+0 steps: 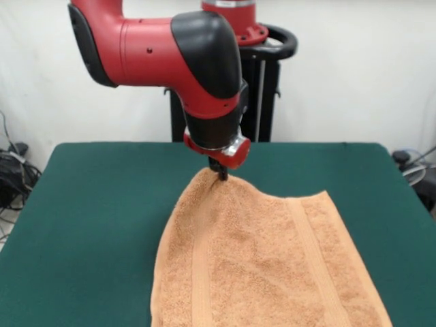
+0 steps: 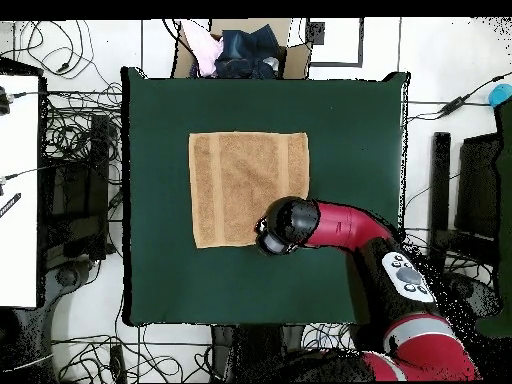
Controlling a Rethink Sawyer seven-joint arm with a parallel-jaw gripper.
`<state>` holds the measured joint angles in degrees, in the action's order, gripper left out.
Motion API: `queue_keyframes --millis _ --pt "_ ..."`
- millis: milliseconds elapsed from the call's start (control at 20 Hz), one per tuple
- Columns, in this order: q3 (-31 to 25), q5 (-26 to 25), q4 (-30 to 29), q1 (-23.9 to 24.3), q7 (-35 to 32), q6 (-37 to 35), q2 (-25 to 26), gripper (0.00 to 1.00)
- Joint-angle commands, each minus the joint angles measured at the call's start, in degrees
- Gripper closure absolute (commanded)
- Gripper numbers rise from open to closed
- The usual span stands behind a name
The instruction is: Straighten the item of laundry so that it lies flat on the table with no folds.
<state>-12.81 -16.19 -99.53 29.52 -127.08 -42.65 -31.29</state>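
The light orange-tan towel [image 1: 266, 266] lies spread on the dark green table [image 1: 102, 204], its two woven bands running toward the camera. Its far corner is pulled up into a peak under my gripper [image 1: 221, 174], which is shut on that corner well above the table. The near edge of the towel runs off the bottom of the front view. In the overhead view the towel [image 2: 245, 185] looks almost square on the table [image 2: 160, 280], and my arm's head [image 2: 285, 225] hides the corner nearest the robot's base. No tag shows.
The robot's pedestal [image 1: 262, 82] stands behind the table's far edge. In the overhead view a box of clothes [image 2: 245, 50] sits beyond the table's top edge, a white desk [image 2: 20, 180] stands at the left, and cables lie around the floor.
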Motion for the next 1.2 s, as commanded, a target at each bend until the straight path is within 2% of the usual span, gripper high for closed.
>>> queue_keyframes --millis 50,250,500,650,800,1050,1200 --pt "2.76 3.18 -0.29 -4.24 -9.85 -1.87 0.08 1.00" --pt "4.72 3.54 4.46 -8.11 -11.28 -6.31 1.04 1.00" --pt "8.92 1.10 19.39 -15.59 -10.55 -25.26 5.01 1.00" --pt "8.87 1.15 25.85 -16.41 -8.37 -34.18 7.60 1.00" --pt "8.24 1.40 29.79 -16.30 -7.10 -39.72 8.89 1.00" --pt "7.10 1.42 36.97 -16.68 -7.39 -50.11 10.71 1.00" --pt "6.37 2.27 40.44 -16.94 -8.66 -53.64 12.08 1.00"
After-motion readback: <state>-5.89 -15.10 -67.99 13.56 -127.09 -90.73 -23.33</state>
